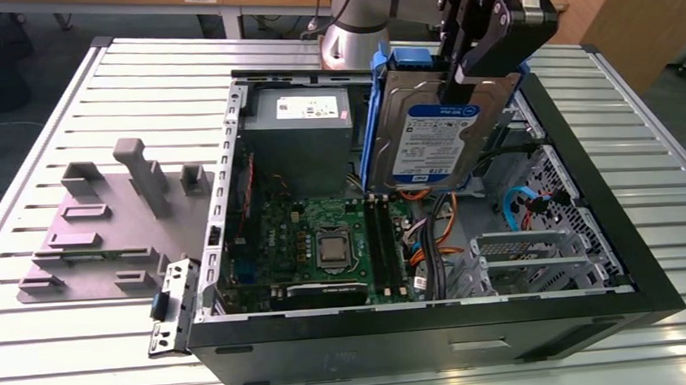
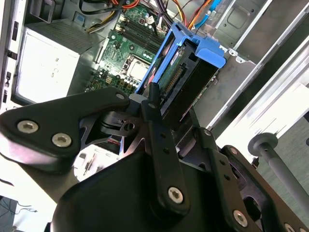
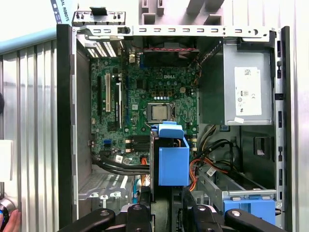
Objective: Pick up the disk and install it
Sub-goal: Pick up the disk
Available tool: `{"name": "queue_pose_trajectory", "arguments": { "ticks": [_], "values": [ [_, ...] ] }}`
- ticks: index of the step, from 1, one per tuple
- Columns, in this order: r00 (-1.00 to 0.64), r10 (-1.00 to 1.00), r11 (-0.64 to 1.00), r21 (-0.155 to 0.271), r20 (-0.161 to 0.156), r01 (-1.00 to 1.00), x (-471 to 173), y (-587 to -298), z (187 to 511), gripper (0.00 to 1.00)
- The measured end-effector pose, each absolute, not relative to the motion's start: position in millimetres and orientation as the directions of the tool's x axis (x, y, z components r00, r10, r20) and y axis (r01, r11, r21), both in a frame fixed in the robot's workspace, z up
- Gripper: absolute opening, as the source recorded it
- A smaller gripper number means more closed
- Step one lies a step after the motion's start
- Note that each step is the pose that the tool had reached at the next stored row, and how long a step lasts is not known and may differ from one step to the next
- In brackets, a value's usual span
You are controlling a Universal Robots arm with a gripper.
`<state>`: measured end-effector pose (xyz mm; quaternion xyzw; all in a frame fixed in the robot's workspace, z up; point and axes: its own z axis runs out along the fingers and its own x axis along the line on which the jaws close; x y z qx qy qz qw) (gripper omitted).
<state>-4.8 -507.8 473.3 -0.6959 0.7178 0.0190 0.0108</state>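
Observation:
The disk [image 1: 433,138], a silver drive with a white-and-blue label in a blue carrier frame, hangs upright over the open computer case [image 1: 618,234]. My gripper [image 1: 476,81] is shut on its upper end and holds it clear of the parts inside. In the first wrist view the disk [image 3: 173,162] shows end-on above the motherboard, with my gripper [image 3: 161,195] clamped around it. The second wrist view has the disk [image 2: 190,67] between the black fingers [image 2: 153,104], its connector edge facing the camera.
A grey power supply [image 1: 300,117] fills one end of the case, next to the motherboard [image 1: 321,236]. Orange and blue cables and a metal drive cage [image 1: 528,254] lie under the disk. Another blue carrier [image 3: 248,208] sits in the case. A grey fixture plate [image 1: 104,226] lies on the slatted table.

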Motion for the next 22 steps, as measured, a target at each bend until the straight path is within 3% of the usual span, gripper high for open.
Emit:
{"name": "queue_pose_trajectory", "arguments": {
  "ticks": [22],
  "values": [
    [-0.031, -0.999, 0.031, 0.012, -0.042, -0.999, -4.7, -513.9, 473.3, 0.35]
  ]
}}
